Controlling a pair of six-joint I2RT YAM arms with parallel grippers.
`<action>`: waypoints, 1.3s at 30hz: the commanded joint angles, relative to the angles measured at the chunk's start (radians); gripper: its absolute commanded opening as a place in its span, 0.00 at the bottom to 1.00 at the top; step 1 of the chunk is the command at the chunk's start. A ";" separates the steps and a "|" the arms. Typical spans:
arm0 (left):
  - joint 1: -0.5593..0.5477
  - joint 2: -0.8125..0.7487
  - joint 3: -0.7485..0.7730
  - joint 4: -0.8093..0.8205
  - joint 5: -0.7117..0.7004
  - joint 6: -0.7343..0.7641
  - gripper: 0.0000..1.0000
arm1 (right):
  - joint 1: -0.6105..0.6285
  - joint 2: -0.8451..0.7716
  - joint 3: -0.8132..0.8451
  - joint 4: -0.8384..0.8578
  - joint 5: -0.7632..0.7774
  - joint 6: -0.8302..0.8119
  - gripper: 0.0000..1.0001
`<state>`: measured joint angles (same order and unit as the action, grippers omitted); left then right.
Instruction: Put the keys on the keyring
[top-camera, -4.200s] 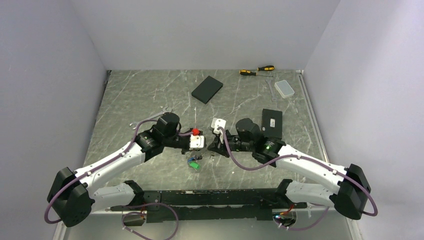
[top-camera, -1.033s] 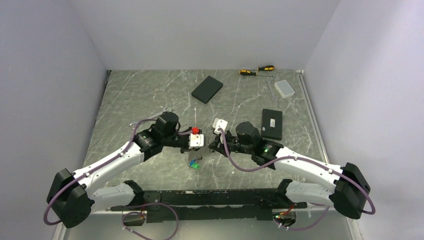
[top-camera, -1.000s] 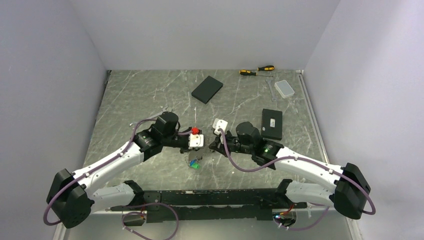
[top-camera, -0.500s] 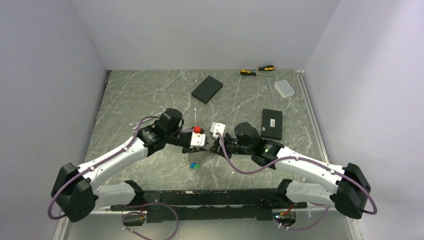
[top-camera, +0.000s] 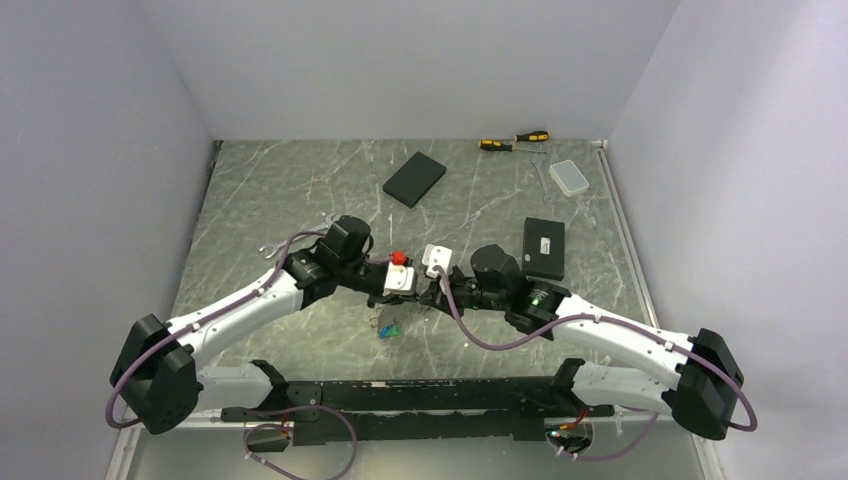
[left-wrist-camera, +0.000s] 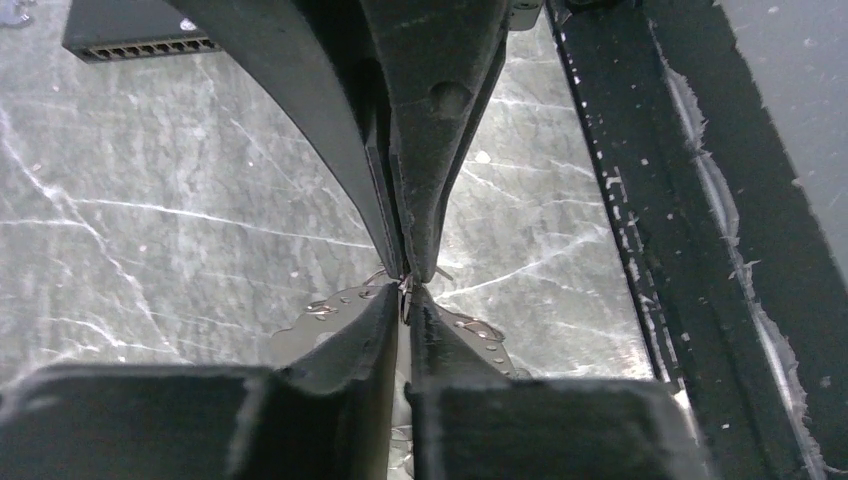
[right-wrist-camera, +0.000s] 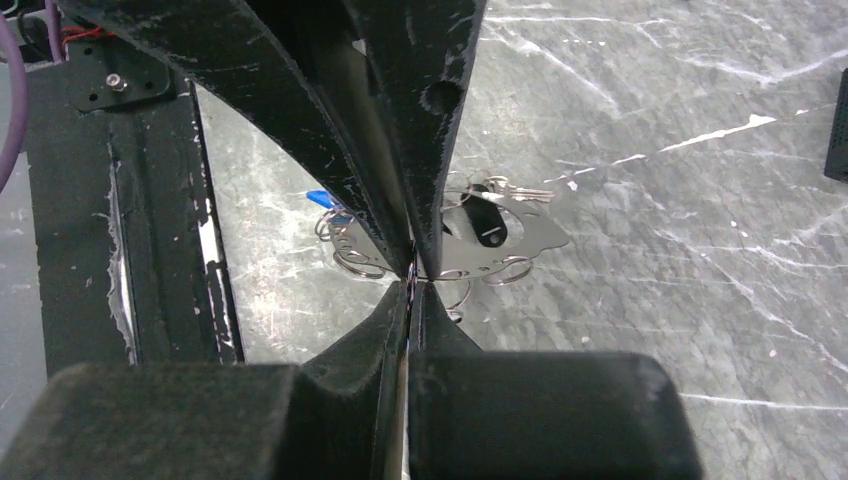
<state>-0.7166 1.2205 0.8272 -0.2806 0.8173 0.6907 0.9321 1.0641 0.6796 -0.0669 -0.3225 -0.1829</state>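
Left wrist: left gripper (left-wrist-camera: 405, 305), right gripper (right-wrist-camera: 412, 298) tip-to-tip, each pinching keyring (left-wrist-camera: 404, 289) wire; keys (top-camera: 388, 326) beneath; black box (top-camera: 414, 179) well beyond.

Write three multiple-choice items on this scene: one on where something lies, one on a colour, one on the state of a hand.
1. The clear plastic box lies:
A) near the far right edge of the table
B) beside the arm bases
C) in the middle, under the arms

2. The handles of the screwdrivers are:
A) red
B) yellow and black
C) white

3. The right hand is:
A) wide open
B) shut
C) out of every view

Key:
1 A: the top view shows it at the far right, close to the screwdrivers.
2 B: the top view shows yellow grips with black bands.
3 B: its own wrist view shows its two fingers pressed together at the tips.
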 joint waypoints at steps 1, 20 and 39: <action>0.003 0.013 0.041 0.030 0.056 -0.018 0.02 | 0.005 -0.034 0.035 0.062 -0.017 -0.002 0.00; 0.038 -0.121 0.025 0.151 0.046 -0.124 0.00 | -0.005 -0.225 -0.016 0.055 0.117 0.087 0.54; 0.043 -0.170 0.024 0.170 0.056 -0.178 0.00 | -0.006 -0.178 0.068 -0.010 0.066 -0.021 0.50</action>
<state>-0.6773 1.0767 0.8307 -0.1612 0.8417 0.5293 0.9298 0.8997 0.6804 -0.0711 -0.2420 -0.1631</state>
